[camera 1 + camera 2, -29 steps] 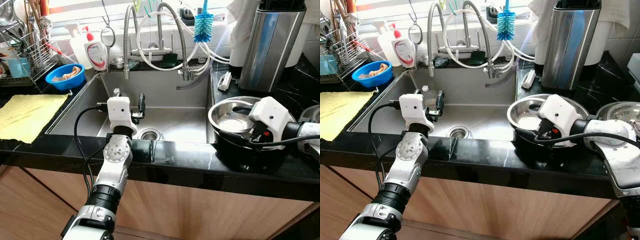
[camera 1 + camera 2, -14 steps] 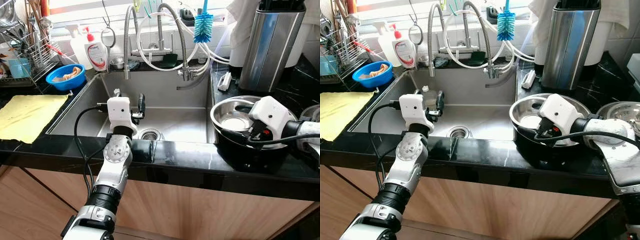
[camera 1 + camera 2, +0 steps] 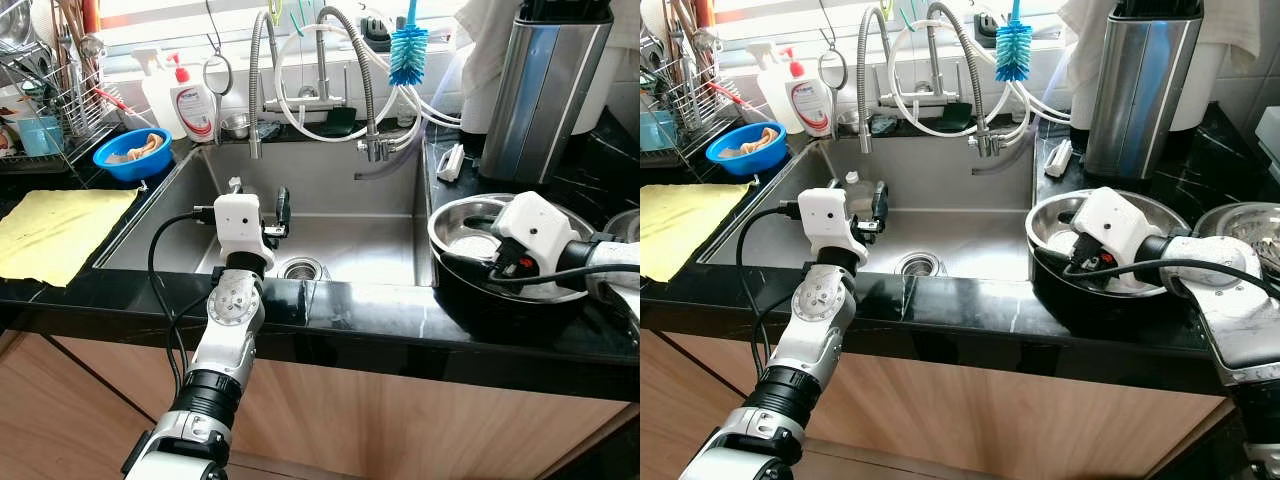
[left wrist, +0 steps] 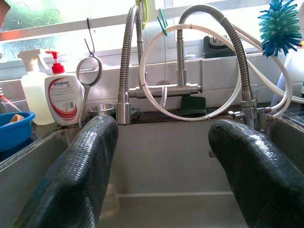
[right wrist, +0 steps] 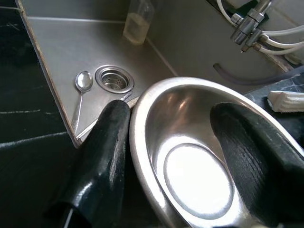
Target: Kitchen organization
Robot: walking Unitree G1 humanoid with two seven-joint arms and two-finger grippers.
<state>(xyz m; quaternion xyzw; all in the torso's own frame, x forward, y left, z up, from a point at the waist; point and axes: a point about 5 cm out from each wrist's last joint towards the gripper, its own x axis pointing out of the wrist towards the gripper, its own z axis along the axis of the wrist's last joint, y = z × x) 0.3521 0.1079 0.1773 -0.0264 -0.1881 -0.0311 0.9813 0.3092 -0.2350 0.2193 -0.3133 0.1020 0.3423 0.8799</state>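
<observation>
- The right tool (image 5: 166,156) straddles the near rim of the steel bowl (image 5: 190,156), one finger outside the wall and one inside. It is spread wide around the rim, not pinching it.
- A rim grip suits the bowl, whose thin, smooth, rounded wall offers no other hold.
- The bowl sits in a black pan (image 3: 505,305) on the dark, glossy desk (image 3: 350,315), just right of the sink (image 3: 330,200).
- In the sink, a spoon (image 5: 81,88) lies beside the round drain (image 5: 114,78); the basin is brushed steel.
- The left tool (image 4: 161,175) is spread wide and empty, held over the sink and facing the coiled metal taps (image 4: 128,57).
- Further out lie a soft yellow cloth (image 3: 50,230), a blue plastic basin (image 3: 130,152) and a bristly blue brush (image 3: 407,52).
</observation>
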